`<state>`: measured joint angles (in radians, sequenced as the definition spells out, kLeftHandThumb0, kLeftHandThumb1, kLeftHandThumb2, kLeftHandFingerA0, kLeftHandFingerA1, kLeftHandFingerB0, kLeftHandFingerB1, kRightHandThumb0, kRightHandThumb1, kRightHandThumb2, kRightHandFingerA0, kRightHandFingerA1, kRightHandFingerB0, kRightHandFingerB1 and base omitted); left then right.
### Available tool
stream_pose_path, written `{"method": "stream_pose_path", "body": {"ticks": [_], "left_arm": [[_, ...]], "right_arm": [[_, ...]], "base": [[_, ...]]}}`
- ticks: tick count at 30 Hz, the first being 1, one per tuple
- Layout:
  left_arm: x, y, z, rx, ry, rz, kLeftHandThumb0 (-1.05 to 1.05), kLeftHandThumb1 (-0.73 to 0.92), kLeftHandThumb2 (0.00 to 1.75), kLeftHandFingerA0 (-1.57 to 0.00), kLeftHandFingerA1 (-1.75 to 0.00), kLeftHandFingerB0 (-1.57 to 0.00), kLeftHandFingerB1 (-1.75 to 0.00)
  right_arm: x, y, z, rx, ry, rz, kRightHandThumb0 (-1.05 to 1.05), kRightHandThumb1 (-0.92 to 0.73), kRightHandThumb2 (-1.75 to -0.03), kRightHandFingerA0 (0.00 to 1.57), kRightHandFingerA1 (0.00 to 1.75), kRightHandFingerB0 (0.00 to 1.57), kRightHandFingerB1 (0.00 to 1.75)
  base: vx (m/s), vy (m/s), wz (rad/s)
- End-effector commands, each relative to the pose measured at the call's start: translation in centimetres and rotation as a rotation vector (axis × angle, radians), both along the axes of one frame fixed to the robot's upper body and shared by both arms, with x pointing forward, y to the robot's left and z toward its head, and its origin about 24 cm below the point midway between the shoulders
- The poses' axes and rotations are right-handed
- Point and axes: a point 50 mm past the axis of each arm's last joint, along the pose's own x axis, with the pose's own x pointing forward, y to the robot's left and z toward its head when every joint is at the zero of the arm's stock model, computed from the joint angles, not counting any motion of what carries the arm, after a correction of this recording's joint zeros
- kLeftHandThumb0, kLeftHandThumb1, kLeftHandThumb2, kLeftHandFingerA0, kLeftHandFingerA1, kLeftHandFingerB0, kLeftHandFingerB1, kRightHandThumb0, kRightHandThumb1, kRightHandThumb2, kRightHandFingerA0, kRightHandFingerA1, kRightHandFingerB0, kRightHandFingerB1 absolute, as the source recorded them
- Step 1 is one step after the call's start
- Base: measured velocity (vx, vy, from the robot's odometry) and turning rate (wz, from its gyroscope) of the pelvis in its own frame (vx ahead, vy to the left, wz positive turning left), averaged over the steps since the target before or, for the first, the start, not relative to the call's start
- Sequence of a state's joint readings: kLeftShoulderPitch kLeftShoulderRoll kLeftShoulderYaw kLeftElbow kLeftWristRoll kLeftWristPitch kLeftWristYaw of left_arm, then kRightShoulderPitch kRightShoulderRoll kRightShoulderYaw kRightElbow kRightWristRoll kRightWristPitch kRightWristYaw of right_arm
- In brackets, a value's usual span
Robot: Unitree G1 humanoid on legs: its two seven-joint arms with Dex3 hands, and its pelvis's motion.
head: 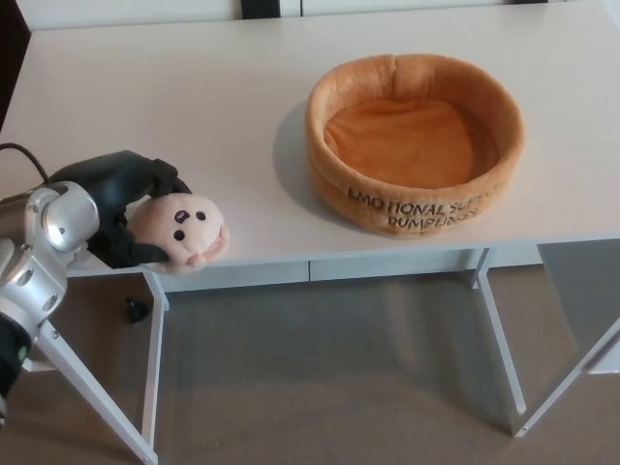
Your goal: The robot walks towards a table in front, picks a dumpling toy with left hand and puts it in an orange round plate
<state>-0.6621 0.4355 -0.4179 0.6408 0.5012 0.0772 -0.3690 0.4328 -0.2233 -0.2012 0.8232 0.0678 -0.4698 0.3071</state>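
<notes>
Black left hand [126,208] clamps round the dumpling toy [184,231] at the tabletop's [194,107] near-left edge, well apart from the orange round plate [415,140].

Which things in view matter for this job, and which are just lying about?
Job:
- dumpling toy, gripped by the left hand at the table's near edge
- orange round plate, empty
- white table

Lying about:
- small dark object on the floor
</notes>
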Motion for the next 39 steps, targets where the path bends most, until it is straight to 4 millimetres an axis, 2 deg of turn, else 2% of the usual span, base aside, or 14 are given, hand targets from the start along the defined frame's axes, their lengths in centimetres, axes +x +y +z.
{"method": "stream_pose_path", "body": {"ticks": [1,5,6,10,11,13,20,24,26,29,31,36,39], "left_arm": [[-0.4,0.0,-1.2,0.037,0.039,-0.009,-0.08,0.58,0.75,-1.11,-0.89,-0.96,-0.73],[-0.3,-0.1,-1.2,0.028,0.032,-0.003,-0.07,0.57,0.75,-1.1,-0.93,-0.95,-0.77],[-0.3,-0.4,-1.2,0.014,0.028,-0.003,-0.08,0.6,0.75,-1.1,-0.94,-0.88,-0.9],[-0.4,-0.8,-1.2,-0.007,0.022,-0.003,-0.08,0.6,0.75,-1.1,-0.94,-0.88,-0.9],[-0.4,-1.0,-1.2,-0.011,0.02,-0.009,-0.11,0.66,0.73,-1.09,-0.93,-0.94,-0.76],[-0.4,-1.5,-1.2,-0.029,0.01,-0.02,-0.11,0.7,0.75,-1.08,-0.92,-0.95,-0.71],[-0.5,-1.9,-1.1,-0.086,-0.014,-0.023,-0.14,0.7,0.76,-1.09,-0.92,-0.95,-0.71],[-0.4,-1.9,0.3,-0.267,-0.085,0.014,-0.12,0.75,0.77,-1.13,-1.01,-0.95,-0.72],[-0.3,-1.8,1.0,-0.327,-0.106,0.036,-0.11,0.76,0.74,-1.09,-0.97,-0.92,-0.72],[0.0,-1.3,2.5,-0.418,-0.155,0.066,-0.11,0.73,0.75,-1.1,-1.01,-0.94,-0.78],[0.4,-0.6,3.7,-0.572,-0.166,0.134,-0.12,0.72,0.75,-1.11,-0.98,-0.95,-0.75],[0.7,-0.1,4.4,-0.661,-0.176,0.165,-0.12,0.72,0.75,-1.11,-0.98,-0.95,-0.75],[1.2,0.5,5.4,-0.82,-0.192,0.23,-0.14,0.7,0.79,-1.09,-1.01,-0.95,-0.78]], "right_arm": [[0.2,-0.5,0.2,-0.004,-0.009,-0.001,-0.41,-0.48,-0.54,0.61,0.5,0.33,0.36],[0.2,-0.4,0.4,-0.003,-0.018,0.004,-0.39,-0.48,-0.54,0.61,0.5,0.33,0.36],[0.2,-0.3,0.4,-0.007,-0.022,0.008,-0.42,-0.49,-0.54,0.7,0.53,0.34,0.36],[0.3,-0.3,0.4,-0.013,-0.028,0.013,-0.42,-0.49,-0.54,0.7,0.53,0.34,0.36],[0.2,-0.3,0.4,-0.01,-0.029,0.012,-0.44,-0.48,-0.54,0.67,0.53,0.34,0.36],[0.4,-0.2,0.4,-0.011,-0.03,0.008,-0.44,-0.49,-0.54,0.68,0.52,0.34,0.36],[0.6,-0.3,0.4,-0.015,-0.033,0.008,-0.44,-0.5,-0.54,0.63,0.5,0.35,0.36],[0.7,-0.4,0.4,-0.023,-0.032,0.008,-0.44,-0.51,-0.55,0.64,0.49,0.35,0.36],[0.7,-0.4,0.4,-0.026,-0.032,0.015,-0.45,-0.51,-0.55,0.63,0.5,0.34,0.36],[0.4,-0.4,0.3,-0.025,-0.021,0.015,-0.45,-0.5,-0.55,0.64,0.5,0.34,0.35],[0.3,-0.4,0.4,-0.023,-0.024,0.011,-0.44,-0.51,-0.55,0.66,0.52,0.33,0.36],[0.5,-0.4,0.4,-0.036,-0.029,0.02,-0.44,-0.51,-0.55,0.69,0.53,0.34,0.36],[0.5,-0.3,0.3,-0.034,-0.025,0.012,-0.47,-0.5,-0.55,0.67,0.51,0.35,0.36]], "base": [[0.0,0.0,0.0],[0.0,0.0,0.0],[0.0,0.0,0.0],[0.0,0.0,0.0],[0.0,0.0,0.0],[0.0,0.0,0.0],[0.0,0.0,0.0],[0.0,0.0,0.0],[0.0,0.0,0.0],[0.0,0.0,0.0],[0.0,0.0,0.0],[0.0,0.0,0.0],[0.0,0.0,0.0]]}}
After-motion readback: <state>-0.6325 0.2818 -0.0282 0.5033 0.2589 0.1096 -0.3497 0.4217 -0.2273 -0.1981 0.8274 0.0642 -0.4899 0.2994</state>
